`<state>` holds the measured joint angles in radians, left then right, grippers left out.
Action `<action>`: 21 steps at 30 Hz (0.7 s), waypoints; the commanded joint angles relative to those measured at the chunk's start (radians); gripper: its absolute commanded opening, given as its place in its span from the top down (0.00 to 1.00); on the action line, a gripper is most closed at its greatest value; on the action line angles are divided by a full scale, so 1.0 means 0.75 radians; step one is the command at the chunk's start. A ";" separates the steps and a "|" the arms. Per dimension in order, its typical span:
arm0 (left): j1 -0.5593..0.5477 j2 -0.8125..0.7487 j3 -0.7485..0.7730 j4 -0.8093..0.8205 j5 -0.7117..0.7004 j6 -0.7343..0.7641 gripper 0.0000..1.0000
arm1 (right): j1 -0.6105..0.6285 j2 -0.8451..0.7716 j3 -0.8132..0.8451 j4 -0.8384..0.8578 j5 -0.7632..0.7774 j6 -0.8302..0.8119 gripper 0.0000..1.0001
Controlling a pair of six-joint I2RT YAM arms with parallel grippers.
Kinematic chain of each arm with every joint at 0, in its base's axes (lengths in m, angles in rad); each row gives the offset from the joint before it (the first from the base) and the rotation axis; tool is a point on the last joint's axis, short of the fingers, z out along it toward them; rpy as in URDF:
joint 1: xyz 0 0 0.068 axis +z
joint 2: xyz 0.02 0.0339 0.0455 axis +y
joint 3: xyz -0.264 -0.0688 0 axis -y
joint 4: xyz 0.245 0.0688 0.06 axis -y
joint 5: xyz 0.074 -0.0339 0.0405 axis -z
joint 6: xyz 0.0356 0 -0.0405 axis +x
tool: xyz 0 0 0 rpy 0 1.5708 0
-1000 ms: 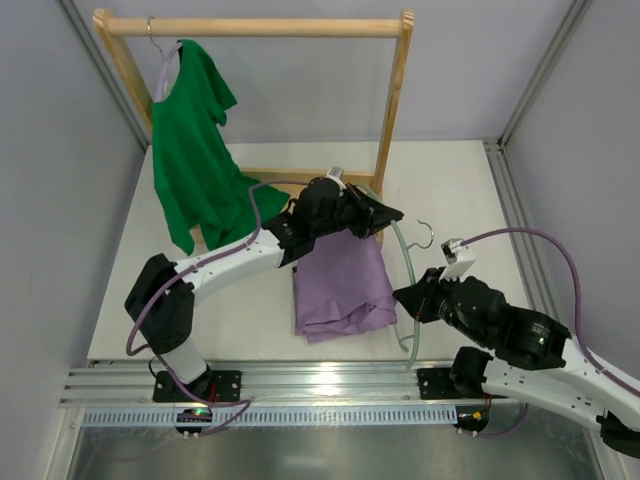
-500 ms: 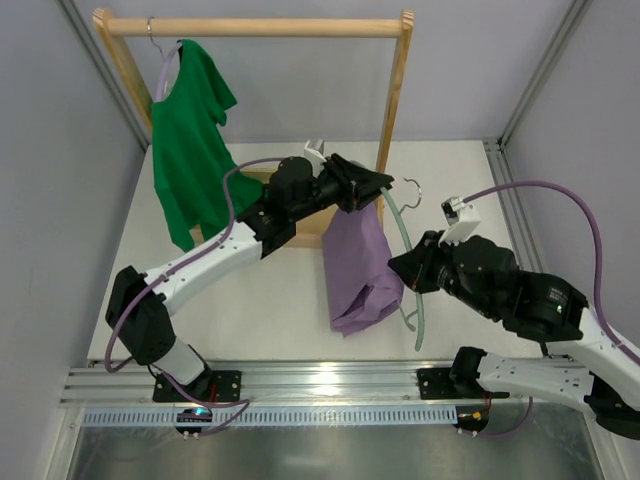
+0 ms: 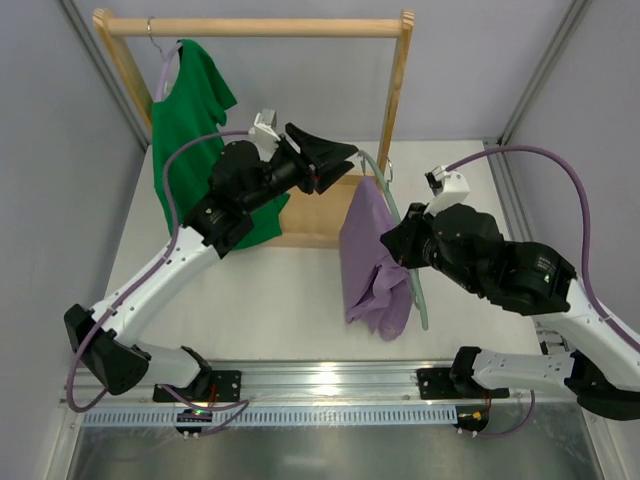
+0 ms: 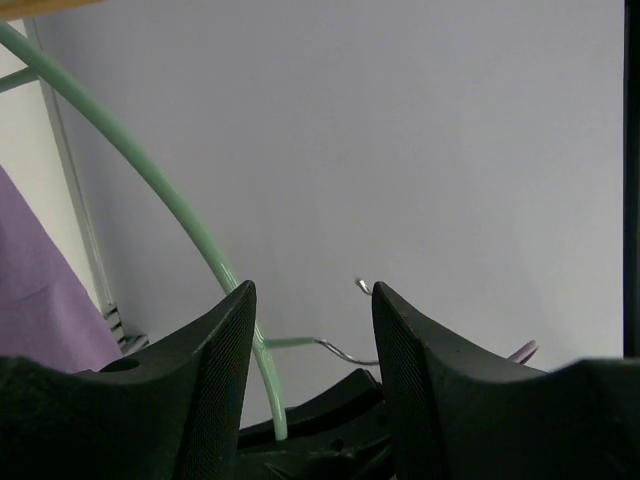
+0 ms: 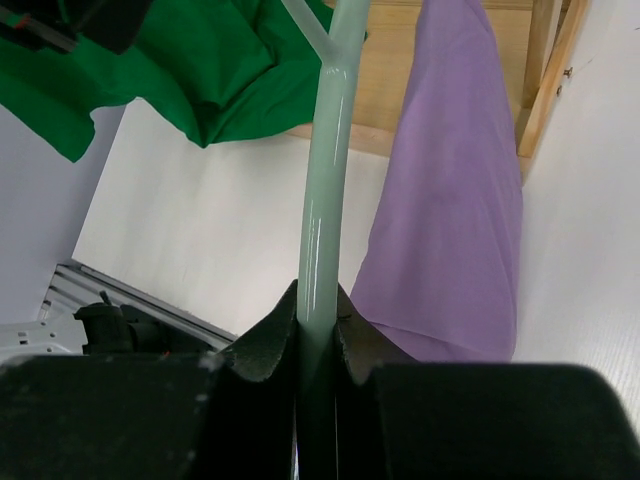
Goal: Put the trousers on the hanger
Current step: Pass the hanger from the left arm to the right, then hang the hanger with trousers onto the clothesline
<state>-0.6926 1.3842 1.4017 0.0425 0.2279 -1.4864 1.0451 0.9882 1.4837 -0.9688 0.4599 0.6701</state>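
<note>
Probably lab: grey-walled cell [image 3: 50, 200], aluminium rail [image 3: 330, 385].

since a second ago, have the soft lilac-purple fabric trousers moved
Yes. The trousers shifted right, towards the wooden rack's right post, and now hang from the pale grey-green plastic hanger.

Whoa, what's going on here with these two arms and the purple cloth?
The right gripper is clamped on the pale green hanger, and the lilac trousers are draped over it, hanging down. The left gripper sits by the hanger's upper end with its jaws apart, gripping nothing. Behind, a green shirt hangs on the wooden rack.
</note>
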 commanded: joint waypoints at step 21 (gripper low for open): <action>-0.013 -0.502 -0.515 -0.270 0.034 0.303 0.62 | -0.005 0.218 0.374 0.524 0.186 -0.171 0.96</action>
<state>-0.6933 1.0389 1.0580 -0.2031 0.2375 -1.2697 1.0431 1.1542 1.6905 -0.8185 0.5156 0.5941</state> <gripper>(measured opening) 0.384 0.151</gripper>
